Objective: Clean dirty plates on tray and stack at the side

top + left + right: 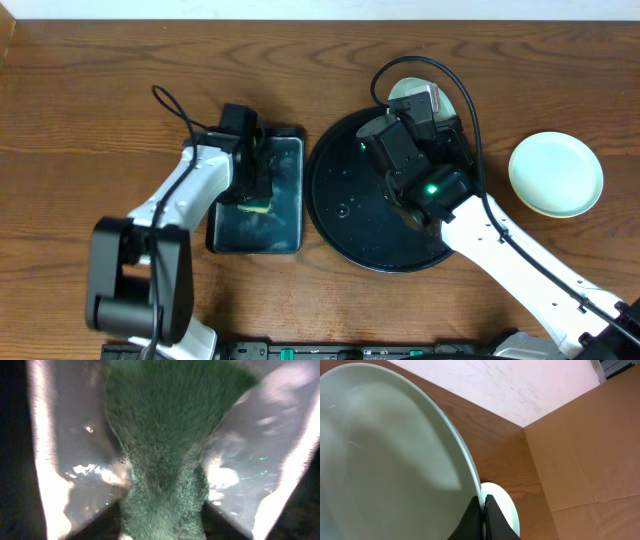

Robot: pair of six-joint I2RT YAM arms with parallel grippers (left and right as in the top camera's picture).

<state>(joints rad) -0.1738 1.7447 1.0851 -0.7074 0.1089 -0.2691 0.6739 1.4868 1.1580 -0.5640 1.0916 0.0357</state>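
- the top view shows the whole tabletop (100,100). the big round black tray (345,215) sits in the middle, and a small black tray (285,225) lies just to its left.
- only the top view shows where the arms are. the left arm is over the small tray and the right arm is over the round tray.
- in the top view just a bit of the held plate (404,92) peeks out behind the right arm, over the far edge of the round tray.
- the right wrist view shows this plate up close. it is tipped up on its edge and fills the left side. it is pale green-white, smooth and shiny.
- the right fingers (472,520) are closed tight on its thin rim.
- a second plate (556,174), pale mint, lies flat on the tabletop to the right of the round tray, not touching it. the right wrist view shows only a sliver of it past the fingers.
- the right wrist view also shows a white wall (520,385) and brown cardboard (590,450).
- the left wrist view shows the fuzzy green sponge (165,435) close up over wet, shiny tray.
- the left fingers (100,525) squeeze the sponge from both sides, so it looks thin in the middle.
- the round tray is glossy with little wet spots.
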